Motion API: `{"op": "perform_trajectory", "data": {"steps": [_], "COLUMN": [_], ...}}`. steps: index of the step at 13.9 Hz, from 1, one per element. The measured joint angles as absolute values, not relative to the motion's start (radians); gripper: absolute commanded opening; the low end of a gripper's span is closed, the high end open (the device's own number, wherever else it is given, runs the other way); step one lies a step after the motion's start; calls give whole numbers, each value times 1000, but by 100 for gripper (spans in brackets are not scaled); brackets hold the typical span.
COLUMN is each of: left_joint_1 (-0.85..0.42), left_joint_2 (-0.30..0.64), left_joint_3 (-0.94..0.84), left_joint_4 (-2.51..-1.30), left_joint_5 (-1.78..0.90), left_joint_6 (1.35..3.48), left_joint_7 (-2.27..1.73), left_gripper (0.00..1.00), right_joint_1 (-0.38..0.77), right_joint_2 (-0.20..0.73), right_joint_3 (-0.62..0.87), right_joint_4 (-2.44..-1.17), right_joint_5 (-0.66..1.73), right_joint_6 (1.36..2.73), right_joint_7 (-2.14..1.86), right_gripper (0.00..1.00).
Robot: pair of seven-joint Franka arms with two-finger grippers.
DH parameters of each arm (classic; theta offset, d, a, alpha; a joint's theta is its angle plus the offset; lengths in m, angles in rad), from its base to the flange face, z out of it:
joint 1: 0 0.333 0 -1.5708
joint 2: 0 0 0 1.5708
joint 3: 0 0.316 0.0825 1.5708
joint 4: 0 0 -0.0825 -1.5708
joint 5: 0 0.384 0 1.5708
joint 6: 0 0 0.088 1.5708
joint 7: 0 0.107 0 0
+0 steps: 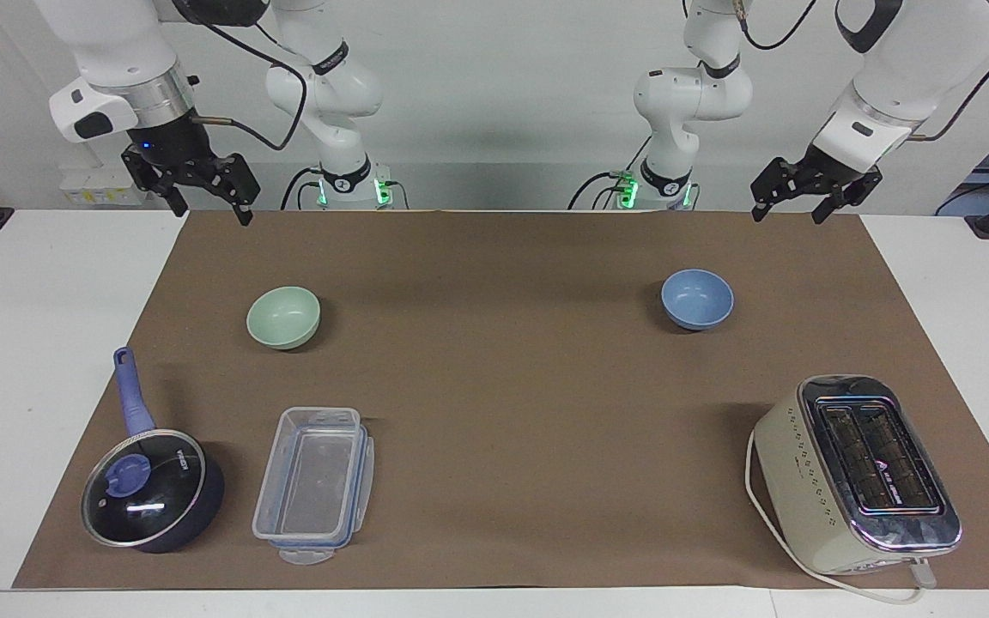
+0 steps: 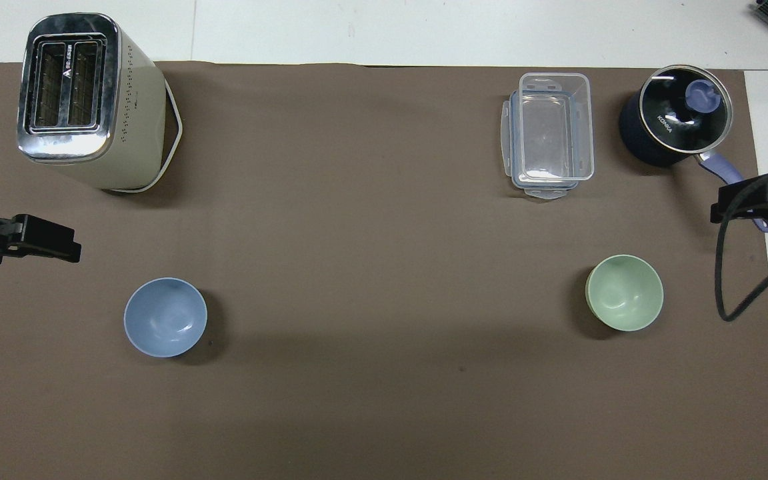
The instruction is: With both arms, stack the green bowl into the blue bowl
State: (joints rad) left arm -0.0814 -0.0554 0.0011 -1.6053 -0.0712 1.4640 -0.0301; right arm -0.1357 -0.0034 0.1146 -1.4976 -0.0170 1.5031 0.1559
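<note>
While both pincers hang spread wide and empty, the right gripper (image 1: pixel 207 199) upper left of the facing frame and the left gripper (image 1: pixel 812 196) upper right, nothing is grasped. The green bowl (image 1: pixel 283 317) sits left of centre, the blue bowl (image 1: pixel 697 299) right of centre, well apart. Risk: matte, smooth, rounded rims could slip or tip under a thin pinch; an off-centre drop may skid the blue bowl across the brown mat (image 1: pixel 494 412).

Both arms are hanging raised and waiting, the right gripper (image 1: pixel 207 199) spreading its fingers at the facing view's upper left, the left gripper (image 1: pixel 806 200) at its upper right, apparently tilting slightly, fingers likewise apart.
</note>
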Motion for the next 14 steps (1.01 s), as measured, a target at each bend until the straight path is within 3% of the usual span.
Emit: {"op": "perform_trajectory", "data": {"steps": [14], "left_joint_1": [-79], "left_joint_2": [-64], "left_joint_3": [1], "left_joint_4": [-1607], "left_joint_5": [-71], "left_joint_6": [1479], "left_joint_7": [-37], "left_gripper": [100], "right_joint_1": [-136], "right_joint_2": [-3], "right_joint_3": [115], "right_joint_4": [-1498], "right_joint_5": [-17], "right_joint_6": [1503], "right_joint_7": [156], "right_gripper": [100]}}
